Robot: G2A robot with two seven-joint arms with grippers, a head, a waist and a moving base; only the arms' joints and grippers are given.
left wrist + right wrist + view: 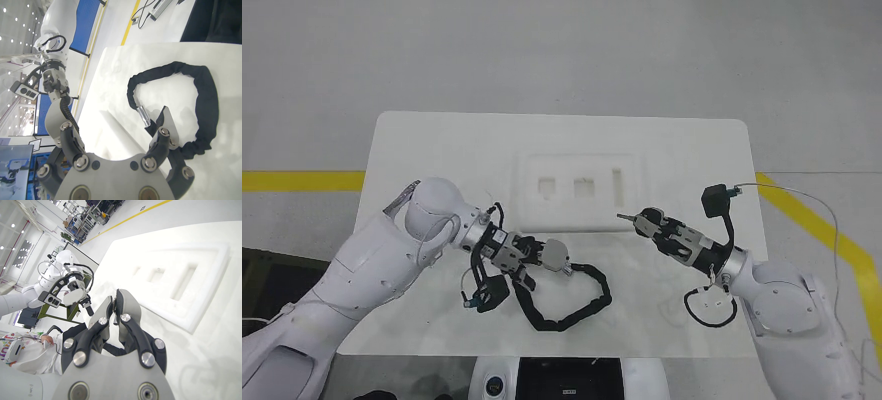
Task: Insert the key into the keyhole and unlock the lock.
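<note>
A black fabric-sleeved chain lock (594,297) lies looped on the white table (422,150) near its front edge. Its shiny metal end (143,116) rests well below my left gripper (114,104), which stands open over that end with its fingers wide apart and nothing clamped. From above, the left gripper (547,262) sits at the loop's left end. My right gripper (642,220) hovers to the right of the lock, shut on the small metal key (626,216), whose tip points left. The key (114,320) shows between the closed pads of that gripper (112,300).
A white foam tray (532,165) with three rectangular recesses lies at the back middle of the table, just beyond the right gripper; its raised rim (208,298) is well below that hand. Bare table separates the two grippers.
</note>
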